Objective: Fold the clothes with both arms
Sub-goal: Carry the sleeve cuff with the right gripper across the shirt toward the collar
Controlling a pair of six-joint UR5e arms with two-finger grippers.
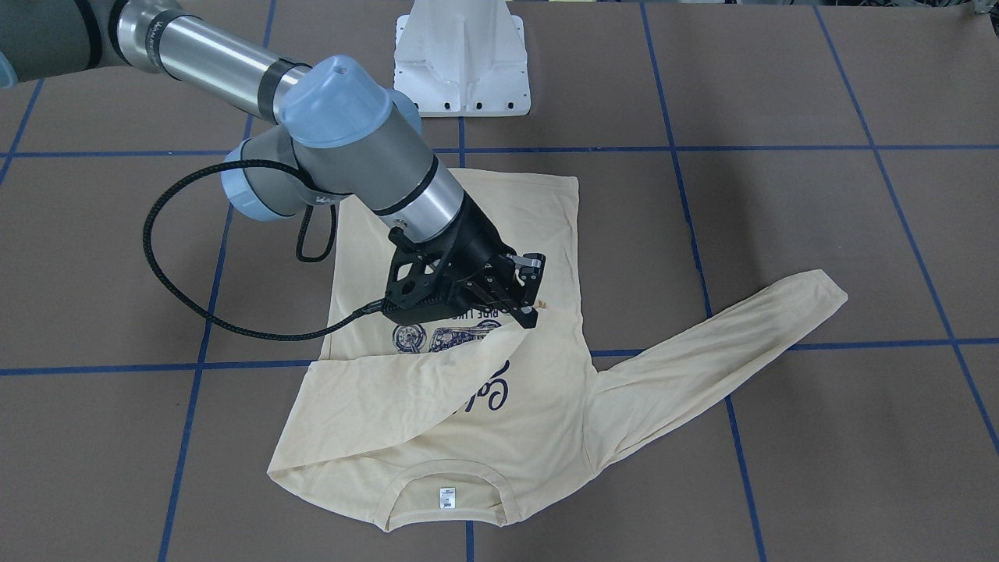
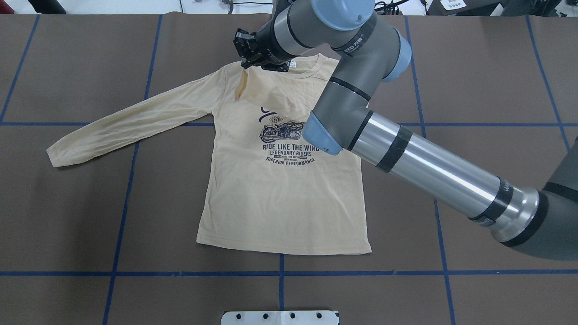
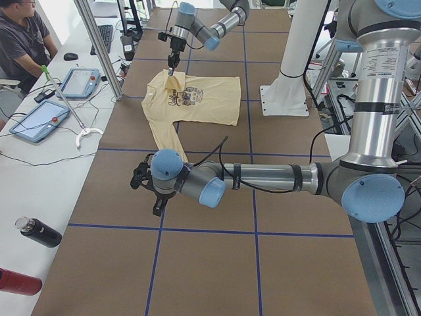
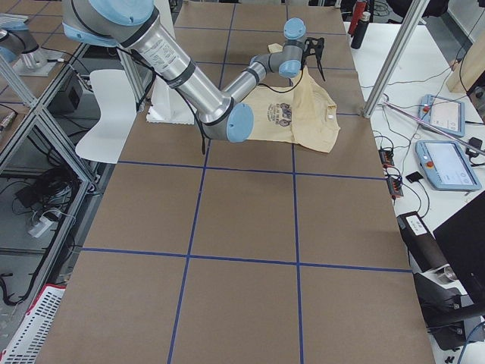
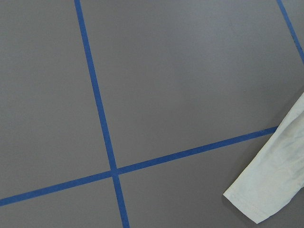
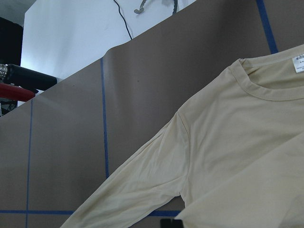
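The pale cream-yellow long-sleeved shirt (image 1: 546,234) lies flat on the brown bench (image 1: 819,234), print side up. The fingers of the black right gripper (image 1: 529,316) pinch one sleeve (image 1: 390,406), lifted across the chest, and it hides part of the navy print (image 2: 289,153). The left gripper (image 3: 146,187) looks large and near in the left view; its fingers are open.

— What do you count here?
— One shirt (image 1: 499,437), one right arm (image 2: 429,167), one left arm (image 3: 263,178), one white base (image 1: 460,62).
— And more?
— One person (image 3: 23,39), two tablets (image 3: 37,120), one black bottle (image 3: 38,232), one red bottle (image 3: 16,282).

My right gripper (image 1: 531,312) pinches sleeve (image 1: 406,382) end, drawn across shirt (image 1: 515,437) print; other sleeve (image 1: 718,351) flat, outstretched.
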